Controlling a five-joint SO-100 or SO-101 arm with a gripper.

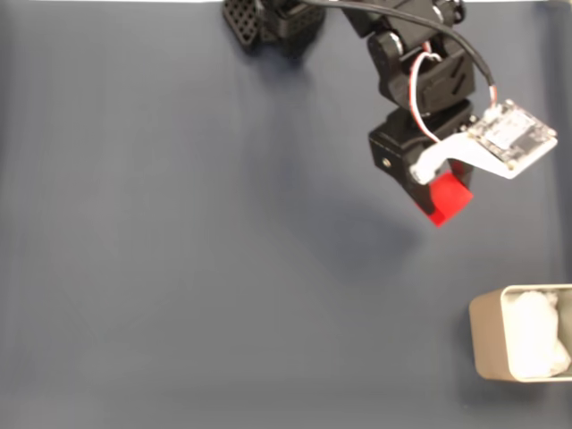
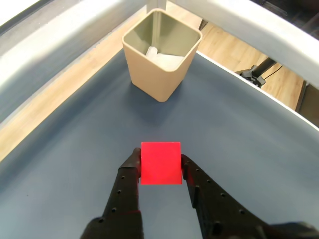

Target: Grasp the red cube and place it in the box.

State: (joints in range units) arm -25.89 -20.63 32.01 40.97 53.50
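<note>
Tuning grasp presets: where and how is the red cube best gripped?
By two opposite flat faces, as the gripper does now: wrist view shows a finger on each side of the red cube, centred. Plain parallel faces suit that pinch; approaching from above would keep fingers clear of the cloth.

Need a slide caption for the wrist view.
Gripper holds the red cube between its fingers, box ahead.
</note>
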